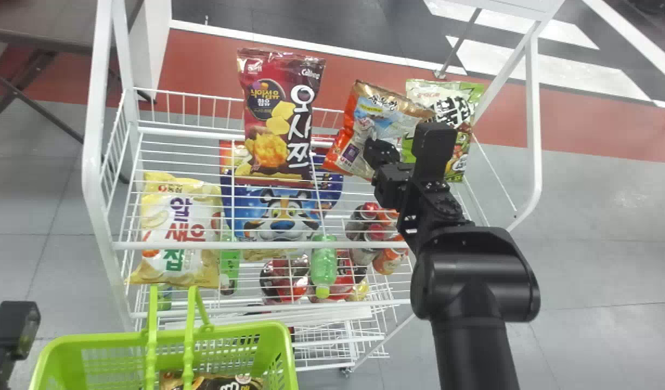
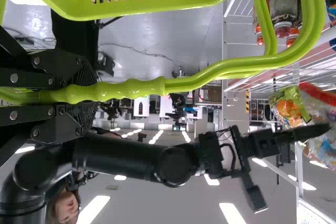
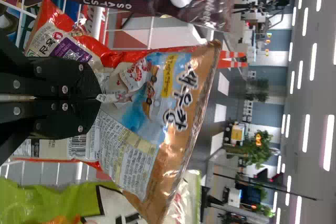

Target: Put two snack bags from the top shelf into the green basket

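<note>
My right gripper (image 1: pixel 381 157) is over the right part of the rack's top shelf, shut on an orange and blue snack bag (image 1: pixel 386 127) that leans to one side. From the right wrist view, the closed fingers of my right gripper (image 3: pixel 98 98) pinch the printed face of this snack bag (image 3: pixel 157 103), creasing it. Parked at the left edge is my left gripper's arm, its black housing (image 1: pixel 18 330) beside the green basket (image 1: pixel 61 352). In the left wrist view my left gripper (image 2: pixel 94 94) is closed around the basket handle (image 2: pixel 131 90). A dark snack bag (image 1: pixel 229 382) lies inside the basket.
A maroon bag (image 1: pixel 278 116) stands left of the held one, a green bag (image 1: pixel 457 157) right of it. A yellow-white bag (image 1: pixel 178 233) is at the rack's left front. White uprights (image 1: pixel 534 119) flank the shelf; bottles and cans (image 1: pixel 324 265) sit lower.
</note>
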